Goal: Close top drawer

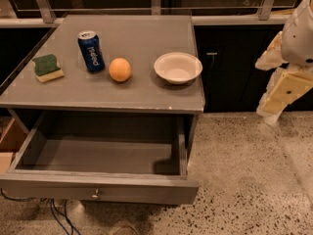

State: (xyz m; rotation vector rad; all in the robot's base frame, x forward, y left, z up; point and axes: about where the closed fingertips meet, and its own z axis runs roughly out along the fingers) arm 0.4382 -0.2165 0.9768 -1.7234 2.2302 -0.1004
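Note:
The top drawer [98, 192] is pulled far out of the grey cabinet [122, 102]. It is wide, shallow and grey, and its inside shows nothing in it. A small round metal knob [96, 195] sits at the middle of its flat front panel. My arm's cream-coloured gripper [272, 112] hangs at the far right over the speckled floor. It points down, is well apart from the drawer and higher than the cabinet top, and touches nothing.
On the cabinet top stand a blue can [91, 51], an orange [120, 69], a white bowl [178, 67] and a green-and-yellow sponge [47, 67]. Dark cupboards [230, 67] line the back wall. A wooden box edge [9, 141] and cables [58, 219] lie at the lower left.

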